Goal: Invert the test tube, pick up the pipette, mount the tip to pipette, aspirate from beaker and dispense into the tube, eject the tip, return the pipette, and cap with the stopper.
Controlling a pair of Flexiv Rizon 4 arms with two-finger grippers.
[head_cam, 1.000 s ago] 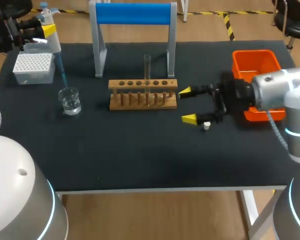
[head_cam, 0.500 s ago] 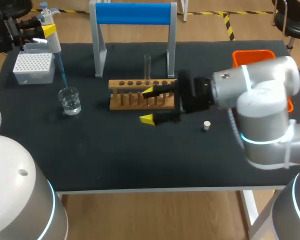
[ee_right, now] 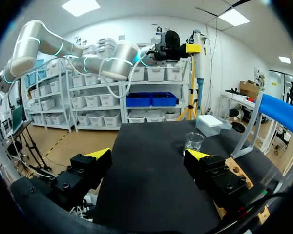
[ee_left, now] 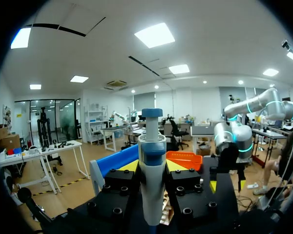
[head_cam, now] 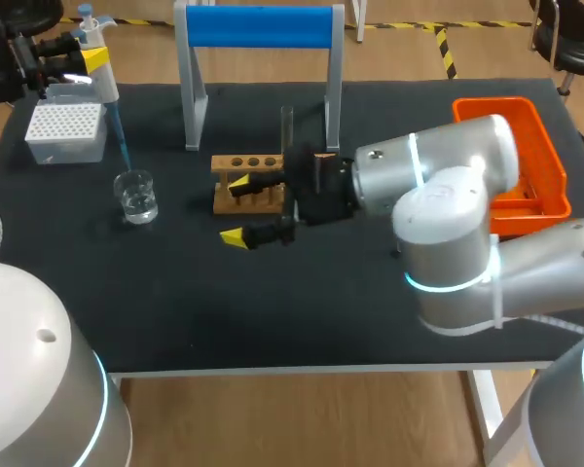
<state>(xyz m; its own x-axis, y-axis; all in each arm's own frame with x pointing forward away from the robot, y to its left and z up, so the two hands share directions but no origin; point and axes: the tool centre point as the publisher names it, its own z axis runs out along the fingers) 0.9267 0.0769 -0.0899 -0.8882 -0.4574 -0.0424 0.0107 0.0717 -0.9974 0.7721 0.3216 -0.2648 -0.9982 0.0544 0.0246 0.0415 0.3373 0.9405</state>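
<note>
Wooden rack [head_cam: 251, 185] beside the open right tool [head_cam: 236, 209].
Its test tube [head_cam: 287, 125] stands just behind that tool; the left tool [ee_left: 151, 168] grips the pipette [ee_left: 151, 146] over the beaker [head_cam: 136, 196].

On the black table [head_cam: 273, 311], an orange bin [head_cam: 496, 103] sits by the right edge, a stand with a blue crossbar [head_cam: 258, 26] rises near the middle of the back edge, and a wooden rack [head_cam: 258, 199] stands just in front of it.
</note>
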